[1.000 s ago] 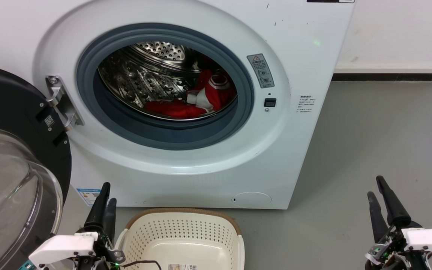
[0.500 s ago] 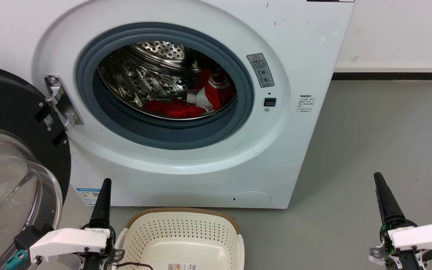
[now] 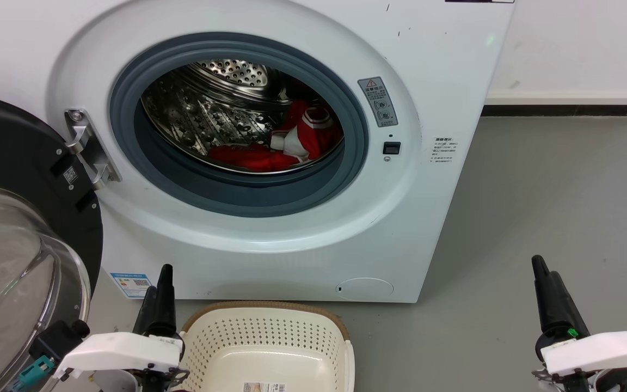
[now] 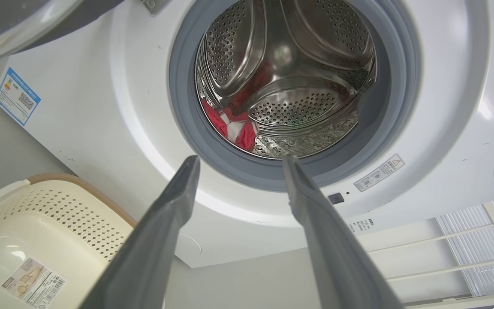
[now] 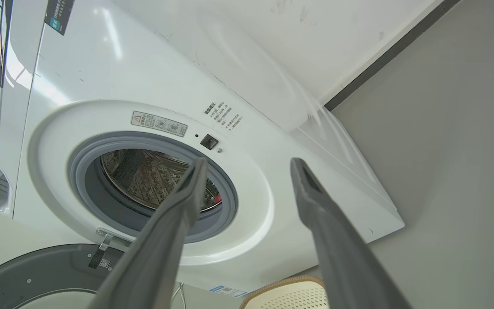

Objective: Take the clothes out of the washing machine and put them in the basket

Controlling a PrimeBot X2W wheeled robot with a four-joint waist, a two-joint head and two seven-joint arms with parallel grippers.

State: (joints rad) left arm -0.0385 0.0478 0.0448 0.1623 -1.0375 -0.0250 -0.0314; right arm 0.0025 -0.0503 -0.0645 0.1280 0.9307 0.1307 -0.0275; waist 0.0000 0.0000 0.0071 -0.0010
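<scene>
at the far left, the open door (image 3: 25, 163) of the washing machine (image 3: 444, 81) is seen, swung out to the left of the left pincer (image 3: 159, 279), with its black rim and glass bulge close beside that pincer. the left pincer is held low and aimed up toward the machine front. in the left wrist view its two fingers (image 4: 174, 201) are seen spread wide apart, so it is released.

just to the right of the left pincer, the basket (image 3: 262, 306) is set on the floor (image 3: 536, 179), close against the foot of the machine. a label (image 3: 264, 387) is seen on its bottom.

ahead of the left pincer, above it and off to its right, the round opening is ringed by a grey seal (image 3: 237, 201). inside the steel drum (image 3: 199, 114) the clothes (image 3: 259, 158) are piled low toward the right side, red with white trim. they are kept well apart from both pincers.

the right pincer (image 3: 543, 269) is held low at the far right over bare floor, well to the right of the basket. in the right wrist view its fingers (image 5: 174, 214) are seen parted, so it too is released. the drum opening is found ahead of it and to its left.
</scene>
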